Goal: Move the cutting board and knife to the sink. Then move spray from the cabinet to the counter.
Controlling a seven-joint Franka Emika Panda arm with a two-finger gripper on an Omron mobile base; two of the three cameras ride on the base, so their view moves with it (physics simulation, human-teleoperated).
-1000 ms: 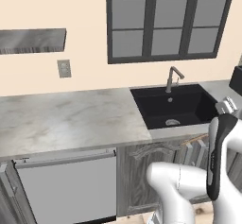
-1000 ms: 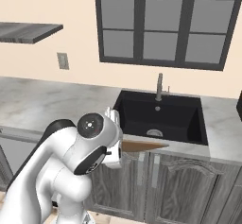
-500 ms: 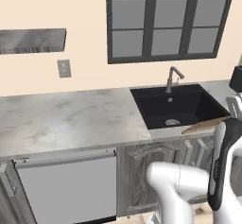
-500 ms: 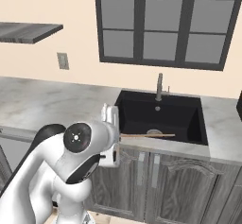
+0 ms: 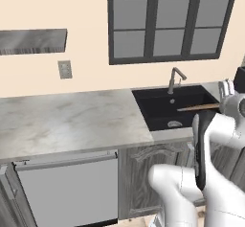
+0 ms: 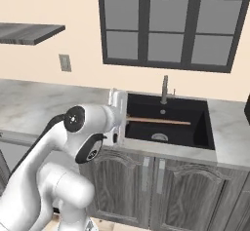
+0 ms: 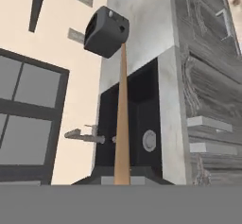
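Pincer (image 7: 122,179) clenched on thin tan cutting board (image 6: 158,121), held edge-on over black rectangular sink (image 6: 197,130).

Place: domestic kitchen, rendered.
Sink: black basin (image 6: 195,127) set in the counter, metal faucet (image 6: 165,88) behind.
Counter: grey marble worktop (image 5: 67,120).
Below: wood-grain cabinet doors (image 6: 180,191), dishwasher front (image 5: 67,190).
Wall: dark-framed window (image 6: 171,23), outlet (image 5: 64,69).

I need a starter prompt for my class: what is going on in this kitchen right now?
A white robot arm holds a thin tan cutting board edge-on in its hand, shut on one end. The board hangs level over the black sink basin, below the silver faucet, and has not yet been set down. The grey marble counter lies to the sink's left.
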